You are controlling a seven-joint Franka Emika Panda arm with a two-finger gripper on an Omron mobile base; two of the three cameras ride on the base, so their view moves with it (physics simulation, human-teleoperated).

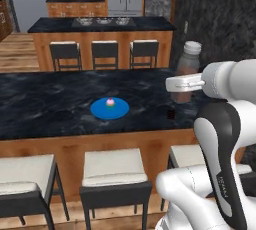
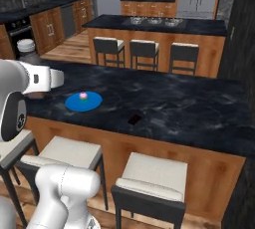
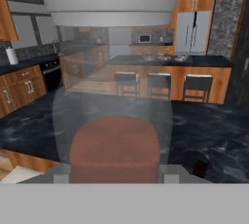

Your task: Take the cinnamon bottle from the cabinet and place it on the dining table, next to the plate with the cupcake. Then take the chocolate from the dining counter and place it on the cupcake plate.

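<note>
The cinnamon bottle point(image 1: 189, 72) is in my claw point(image 3: 115, 178), upright, above the right part of the dining table point(image 1: 50, 104). It is well apart from the blue plate point(image 1: 109, 108) with the cupcake point(image 1: 110, 103). To do this step well, I think I must carry it left toward the plate, keep it vertical, and lower it just beside the rim without pushing the plate. The chocolate point(image 1: 171, 114) lies off to one side, so I need not pass over it. My fingers are clenched on the bottle body, near its bottom.
</note>
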